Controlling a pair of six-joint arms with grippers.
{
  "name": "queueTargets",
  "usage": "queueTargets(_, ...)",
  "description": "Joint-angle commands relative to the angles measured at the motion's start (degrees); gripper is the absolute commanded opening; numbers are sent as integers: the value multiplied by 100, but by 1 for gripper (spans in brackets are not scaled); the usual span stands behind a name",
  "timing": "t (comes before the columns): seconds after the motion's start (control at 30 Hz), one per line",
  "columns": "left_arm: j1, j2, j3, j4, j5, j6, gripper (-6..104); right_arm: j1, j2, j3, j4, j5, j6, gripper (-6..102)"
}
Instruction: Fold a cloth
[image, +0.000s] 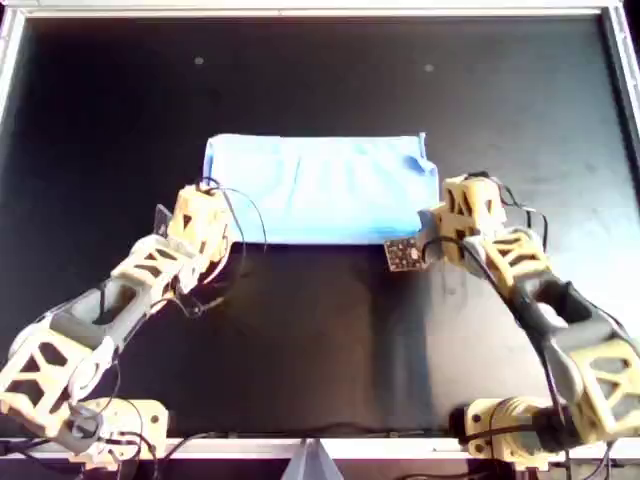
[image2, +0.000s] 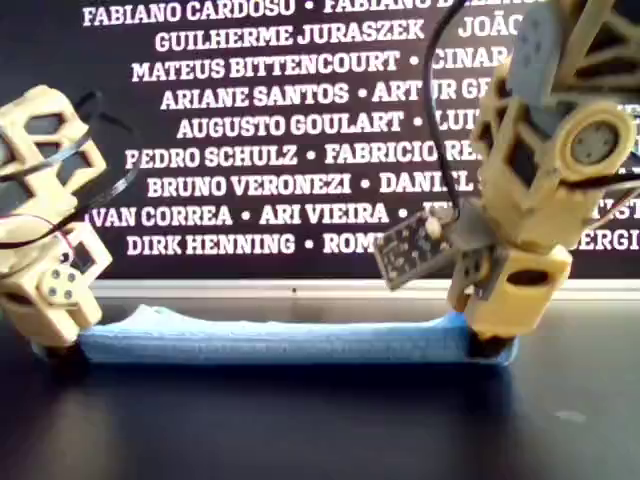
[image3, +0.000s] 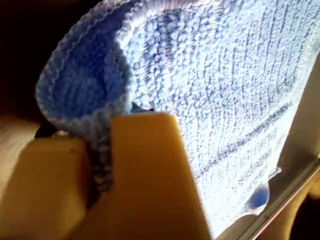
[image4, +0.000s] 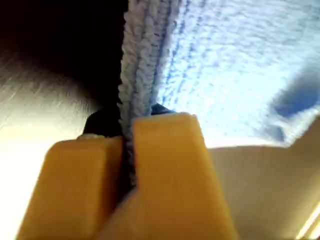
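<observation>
We see the cloth (image: 320, 190) lying flat on the dark counter (image: 320, 340), in a long blue shape that looks folded over once already. The left tool (image3: 107, 150) is clenched on one near corner of the cloth, and we can see the fluffy edge squeezed tight between its two yellow sides. The right tool (image4: 127, 150) is clenched on the other near corner of the cloth in the same way, with the doubled edge pinched in the middle. We think each tool holds a corner so the cloth stays stretched between them and does not bunch up. Both tools sit low, right down at the cloth's near edge, so the cloth rests on the counter and does not hang. In the exterior view the cloth runs like a thin blue strip from one tool to the other. We think the two tools are ready to lift this near edge together and carry it over the cloth to the far edge. If one tool goes faster, the cloth could end up crooked.
</observation>
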Motion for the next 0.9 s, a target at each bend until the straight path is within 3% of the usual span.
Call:
queueTargets(0.0,35,396,272,79,-70,-9,-2,0,940,255,79,44,-26,-2)
queueTargets(0.17,35,703,659,79,-70,26,-2,35,1433,773,79,44,-26,-2)
queueTargets(0.4,35,1195,1107,79,-70,-35,-2,624,1503,1125,79,53,0,-2)
queueTargets(0.6,35,1257,1134,79,-62,-26,0,580,1503,967,79,141,-26,-1)
queueTargets(0.7,35,1266,1134,79,-62,9,10,554,1503,1011,79,141,-35,5)
queueTargets(0.87,35,1485,1248,97,-70,18,43,554,1564,1125,88,158,-35,35)
